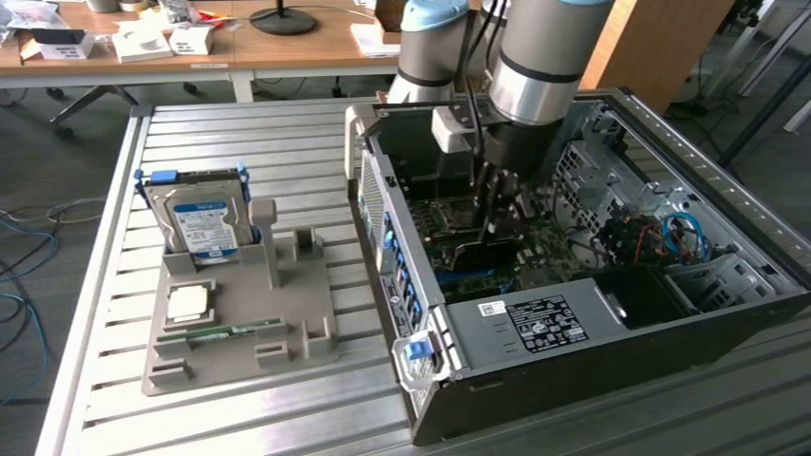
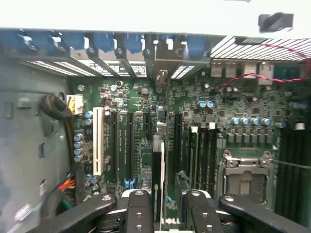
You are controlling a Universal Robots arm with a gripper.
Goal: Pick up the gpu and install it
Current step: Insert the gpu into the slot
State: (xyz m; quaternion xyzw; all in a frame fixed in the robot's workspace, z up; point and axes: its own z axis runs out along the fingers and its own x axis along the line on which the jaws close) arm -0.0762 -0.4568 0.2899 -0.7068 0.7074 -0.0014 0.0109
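Green board edge is all you get of the gpu (image 2: 157, 179) in the wrist view: it stands on edge between the gripper (image 2: 165, 213) fingers (image 2: 140, 213), low over the motherboard (image 2: 141, 126) slots, and its fan side and bracket are hard to make out. In the exterior view the gpu (image 1: 488, 249) is a dark slab under the arm (image 1: 538, 57), down inside the open computer case (image 1: 595, 323), mostly in view below the gripper fingers. You can't see whether its edge sits in a slot or just above one.

Surface: ribbed metal table (image 1: 254, 123) with the case on the exterior view's right. On the exterior view's left a grey parts holder (image 1: 241, 342) carries a silver hard drive (image 1: 203, 223) with a blue label standing upright, a square chip (image 1: 188, 304) lying flat, and a narrow green memory stick (image 1: 235, 332) lying flat near the front. Room: wooden desks (image 1: 279, 47) behind with small boxes and a black lamp base, blue cables on the floor at the far left.

Jaws: partly apart, not clamped on the gpu, one finger each side of the thin card, with a gap between it and the right finger. An empty CPU socket (image 2: 245, 177) sits just beside the gripper; a white slot (image 2: 97, 141) lies on the other side.
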